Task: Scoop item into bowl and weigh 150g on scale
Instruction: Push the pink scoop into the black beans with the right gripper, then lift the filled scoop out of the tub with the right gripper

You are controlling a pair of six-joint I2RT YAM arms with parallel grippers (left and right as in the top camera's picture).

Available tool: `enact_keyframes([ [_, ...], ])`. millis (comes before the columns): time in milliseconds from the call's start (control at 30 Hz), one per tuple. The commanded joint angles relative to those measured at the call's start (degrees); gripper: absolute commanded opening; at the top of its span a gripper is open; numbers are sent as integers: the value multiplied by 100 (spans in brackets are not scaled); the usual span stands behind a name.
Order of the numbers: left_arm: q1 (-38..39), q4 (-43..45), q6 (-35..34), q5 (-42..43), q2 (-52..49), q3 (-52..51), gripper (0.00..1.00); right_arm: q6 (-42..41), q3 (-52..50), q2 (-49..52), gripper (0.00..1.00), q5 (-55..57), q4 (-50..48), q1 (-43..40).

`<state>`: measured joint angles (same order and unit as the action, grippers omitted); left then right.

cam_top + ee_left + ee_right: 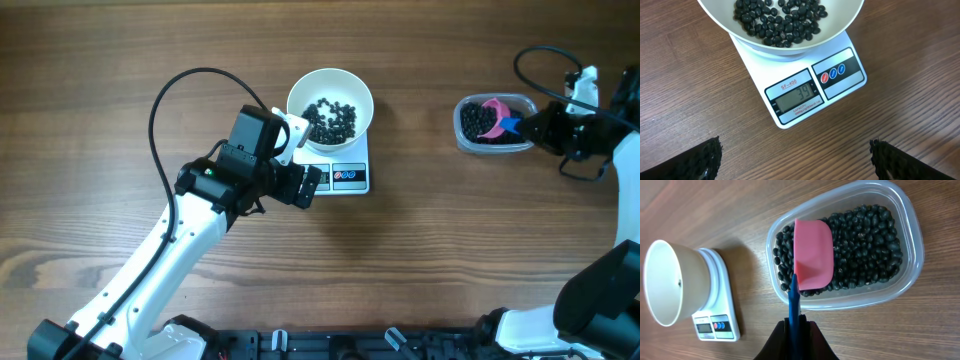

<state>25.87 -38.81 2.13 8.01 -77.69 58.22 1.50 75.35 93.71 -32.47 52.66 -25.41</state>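
1. Overhead, I see the scale (350, 177) lying near the middle of a brown wooden table (120, 60). The wood grain runs side to side, and the same wood fills the background of both wrist views.
2. A white bowl (330, 80) stands on the scale. It covers the far part of the platform and leaves the near strip with the display (796, 95) and the round buttons (832, 73) showing.
3. Black beans (777, 20) lie in a loose, shallow layer in the bottom of the bowl. The display reads 39.
4. My left gripper (298, 163) hovers just beside the scale's left end, close to the display corner. Its jaws are spread wide and hold nothing. In the left wrist view the two ridged black fingertips (705, 160) sit low in the picture, with bare wood between them on the near side of the scale.
5. A clear plastic tub (912, 255) rests on the table well to the right of the scale, apart from it. More of the same beans fill it almost from wall to wall.
6. My right gripper (795, 330) is clamped on the blue handle of the scoop (812, 255). The pink cup lies over the beans at the end of the tub nearer the scale. I cannot tell whether it touches them.
7. A black rail (330, 345) runs along the table edge on the near side of the scale.
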Motion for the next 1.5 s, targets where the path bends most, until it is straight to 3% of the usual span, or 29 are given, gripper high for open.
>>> enact_keyframes([
  [0, -26, 2, 63, 70, 52, 90, 100, -57, -7, 81, 4, -619, -13, -210],
  [500, -26, 0, 63, 70, 52, 90, 100, -332, -7, 81, 4, -1563, 116, -903],
  [900, -26, 0, 63, 70, 52, 90, 100, -662, -7, 81, 4, -3445, 192, -1390],
  [1200, -26, 0, 63, 70, 52, 90, 100, -772, -7, 81, 4, -4135, 420, -1067],
  [1467, -26, 0, 63, 70, 52, 90, 100, -813, -7, 81, 4, -4221, 304, 50],
])
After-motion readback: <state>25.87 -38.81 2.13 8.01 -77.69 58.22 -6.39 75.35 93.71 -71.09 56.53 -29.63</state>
